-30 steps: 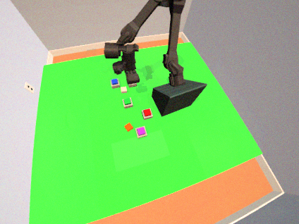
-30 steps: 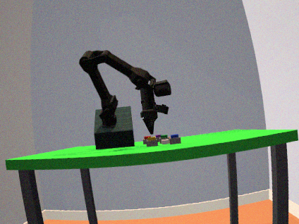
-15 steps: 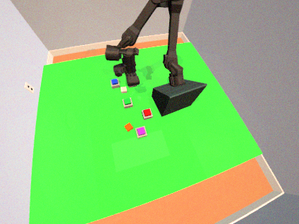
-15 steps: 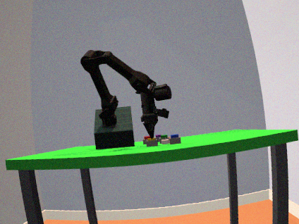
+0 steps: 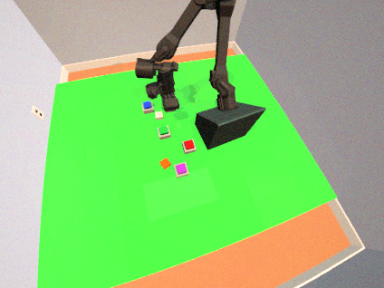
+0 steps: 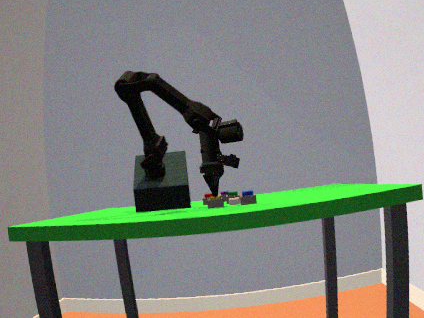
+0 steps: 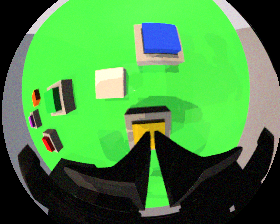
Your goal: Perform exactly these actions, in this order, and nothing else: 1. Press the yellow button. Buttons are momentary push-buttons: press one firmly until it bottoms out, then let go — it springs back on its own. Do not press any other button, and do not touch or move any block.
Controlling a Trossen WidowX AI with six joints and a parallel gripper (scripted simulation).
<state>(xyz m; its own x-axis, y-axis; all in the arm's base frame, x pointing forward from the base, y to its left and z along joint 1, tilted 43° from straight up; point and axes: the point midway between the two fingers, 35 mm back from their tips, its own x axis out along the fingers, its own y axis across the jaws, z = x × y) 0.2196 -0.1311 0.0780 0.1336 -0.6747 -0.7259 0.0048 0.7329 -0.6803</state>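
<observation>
A bright green table (image 5: 91,197) stands in a grey-walled room with an orange floor. The dark arm rises from a black base box (image 5: 228,125) and bends down so its gripper (image 7: 151,136) points straight at the yellow button (image 7: 148,131), fingers clenched together on nothing, tips at or just above the cap. In the wrist view a blue button (image 7: 160,41) sits at twelve o'clock from the yellow one, a white block (image 7: 110,82) at ten o'clock, and a green button (image 7: 60,96) at nine o'clock
</observation>
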